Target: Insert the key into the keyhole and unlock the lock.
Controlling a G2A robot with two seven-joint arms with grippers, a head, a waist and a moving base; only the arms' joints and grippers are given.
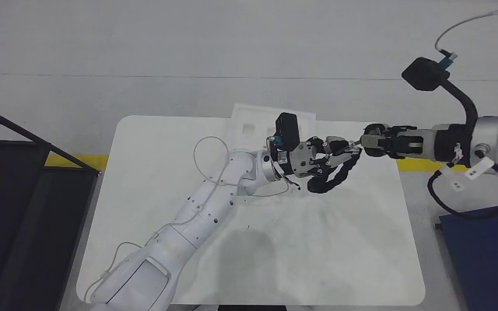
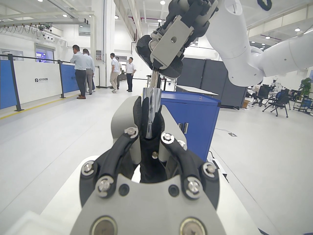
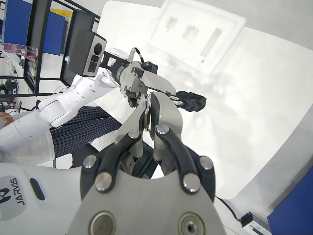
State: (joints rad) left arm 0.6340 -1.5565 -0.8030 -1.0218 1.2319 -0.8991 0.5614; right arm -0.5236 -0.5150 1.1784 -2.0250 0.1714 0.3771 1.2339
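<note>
My left gripper (image 2: 150, 116) is shut on the lock (image 2: 152, 101), a chrome cylinder with a black fabric-covered cable loop (image 1: 335, 178) hanging from it. My right gripper (image 2: 157, 61) faces it from the table's right side and is shut on the key (image 2: 154, 78). The key's blade points at the cylinder's end and its tip meets the keyhole; how deep it sits is hidden. In the right wrist view the key head (image 3: 146, 117) sits between my right gripper's pads (image 3: 153, 113), with the left gripper (image 3: 156, 91) and the cable (image 3: 193, 101) just beyond. In the top view the left gripper (image 1: 324, 149) and the right gripper (image 1: 359, 144) meet above the table's middle right.
A white foam tray (image 1: 257, 120) with rectangular cut-outs lies at the back of the white table (image 1: 156, 194). A blue cabinet (image 2: 193, 121) stands off the right side, and a black rack (image 1: 31, 202) off the left.
</note>
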